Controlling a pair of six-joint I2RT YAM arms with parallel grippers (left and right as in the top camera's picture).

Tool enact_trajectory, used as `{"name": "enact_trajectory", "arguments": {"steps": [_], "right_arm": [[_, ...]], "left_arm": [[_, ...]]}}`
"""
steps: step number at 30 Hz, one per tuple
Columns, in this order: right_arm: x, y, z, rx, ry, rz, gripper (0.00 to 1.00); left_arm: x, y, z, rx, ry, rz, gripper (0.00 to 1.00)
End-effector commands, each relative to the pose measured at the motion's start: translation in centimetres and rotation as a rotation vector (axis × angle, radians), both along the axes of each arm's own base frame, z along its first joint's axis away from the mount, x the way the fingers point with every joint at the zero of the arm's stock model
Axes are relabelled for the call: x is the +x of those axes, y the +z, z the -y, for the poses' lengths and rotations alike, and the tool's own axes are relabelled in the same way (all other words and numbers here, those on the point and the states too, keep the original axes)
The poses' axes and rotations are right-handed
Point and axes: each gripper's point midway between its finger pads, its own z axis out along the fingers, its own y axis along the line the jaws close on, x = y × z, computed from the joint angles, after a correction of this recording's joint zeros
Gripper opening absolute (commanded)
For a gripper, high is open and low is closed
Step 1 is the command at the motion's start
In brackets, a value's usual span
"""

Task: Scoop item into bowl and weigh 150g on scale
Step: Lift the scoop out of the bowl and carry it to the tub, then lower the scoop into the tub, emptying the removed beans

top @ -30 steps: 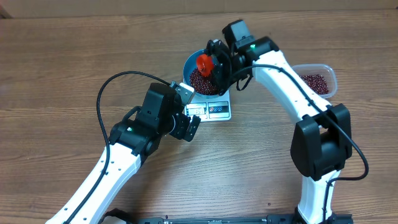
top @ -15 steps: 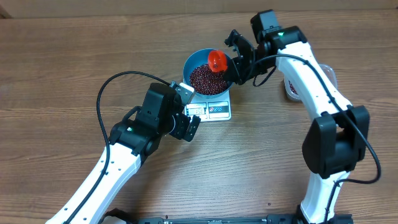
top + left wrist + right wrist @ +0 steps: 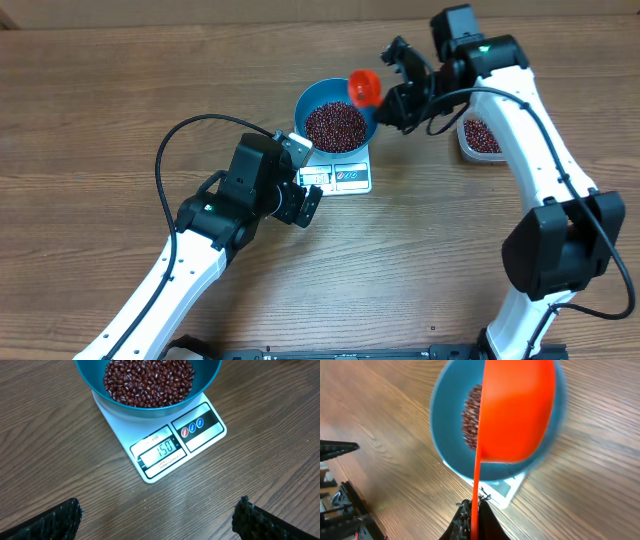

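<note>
The blue bowl [image 3: 308, 104] stands on the white scale [image 3: 345, 180] and holds a heap of dark red-brown beans [image 3: 335, 125]. In the left wrist view the scale [image 3: 200, 440] has 150 on its display, under the bowl [image 3: 205, 387] of beans [image 3: 148, 380]. My right gripper [image 3: 390, 97] is shut on the handle of an orange scoop [image 3: 364, 87], which hangs over the bowl's right rim. The right wrist view has the scoop [image 3: 517, 410] in front of the bowl [image 3: 442, 435], with my right gripper [image 3: 475, 510] pinching its thin handle. My left gripper [image 3: 303, 196] hovers open, just front-left of the scale, its fingers [image 3: 55, 522] wide apart over bare wood.
A clear plastic container [image 3: 483, 135] with more beans sits to the right of the bowl, partly under my right arm. The table is brown wood. My left arm's black cable loops over the table to the left of the scale.
My right arm has swung right and back, carrying the orange scoop from above the bowl's middle to its right rim. The left arm has stayed still.
</note>
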Motion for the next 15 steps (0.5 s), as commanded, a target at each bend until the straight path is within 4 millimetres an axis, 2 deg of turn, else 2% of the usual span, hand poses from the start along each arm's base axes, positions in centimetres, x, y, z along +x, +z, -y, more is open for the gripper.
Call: {"name": "enact_trajectory", "arguments": {"steps": [1,8,15], "right_arm": [[0.0,3.9,1.9,0.024,-0.015,0.094,0.04],[-0.5,5.8,6.7,0.018,-0.114,0.101,0.04],[-1.1,5.8,13.5,0.010,-0.285,0.036,0.04]], "left_arm": [[0.1,-0.3,-0.2,0.009,0.005,-0.001,1.00],[0.1,-0.3,-0.2,0.009,0.005,-0.001,1.00],[0.1,-0.3,-0.2,0.009,0.005,-0.001,1.00]]}}
